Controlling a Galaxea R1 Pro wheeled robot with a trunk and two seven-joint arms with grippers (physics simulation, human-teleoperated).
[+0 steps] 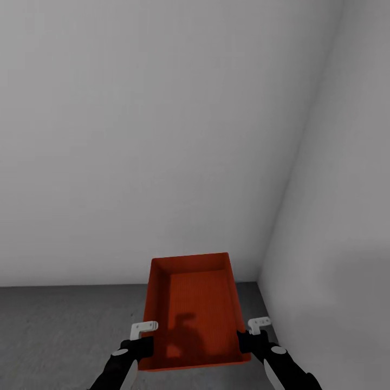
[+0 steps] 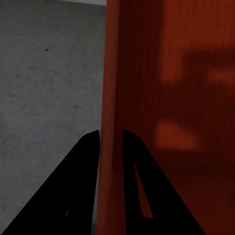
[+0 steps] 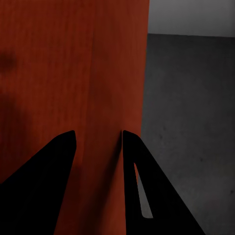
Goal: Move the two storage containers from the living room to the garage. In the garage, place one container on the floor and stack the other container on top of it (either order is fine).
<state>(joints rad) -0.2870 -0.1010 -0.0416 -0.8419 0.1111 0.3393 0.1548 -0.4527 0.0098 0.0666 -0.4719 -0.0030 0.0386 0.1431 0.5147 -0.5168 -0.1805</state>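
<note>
Left gripper (image 1: 145,335) and right gripper (image 1: 250,331) clamped on opposite side walls of orange-red storage container (image 1: 192,309), above concrete floor (image 1: 59,330). White corner walls (image 1: 162,135) seen from head; wall pinched between fingers (image 2: 88,161) up close.

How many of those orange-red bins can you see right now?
1. The storage container is held between the left gripper and right gripper, above the grey floor near a white wall corner. A second one could be elsewhere.
</note>
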